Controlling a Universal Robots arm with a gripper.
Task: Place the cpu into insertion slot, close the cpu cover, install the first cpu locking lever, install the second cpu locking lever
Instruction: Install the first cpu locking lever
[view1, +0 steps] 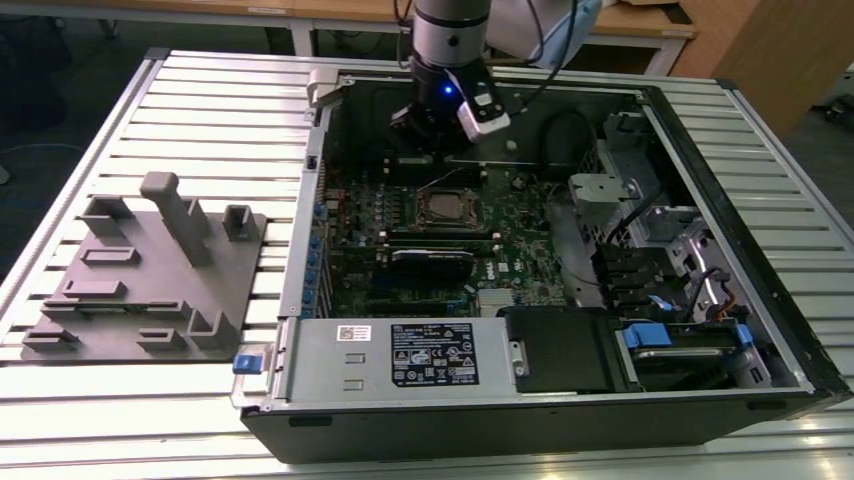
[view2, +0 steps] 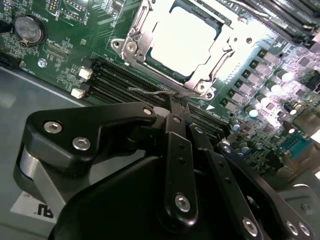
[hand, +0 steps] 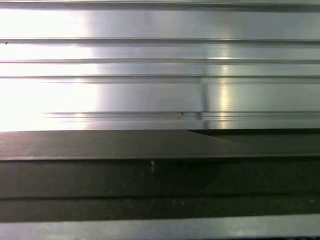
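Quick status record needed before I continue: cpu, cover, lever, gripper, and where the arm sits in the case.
cpu: seated in the insertion slot, pale metal top showing
cpu cover: lying down around the cpu
locking lever: thin wire raised at the socket's back edge, angling out over the memory slots, at the gripper's tips
gripper: fingers drawn together at the lever wire
arm: reaching down into the open computer case, just behind the socket

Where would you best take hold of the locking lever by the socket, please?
I'd grip the lever's free wire end, sticking up away from the cover's edge over the memory slots. Come from above on the slot side, where the gripper is: the wire is thin and the cover blocks the other side.
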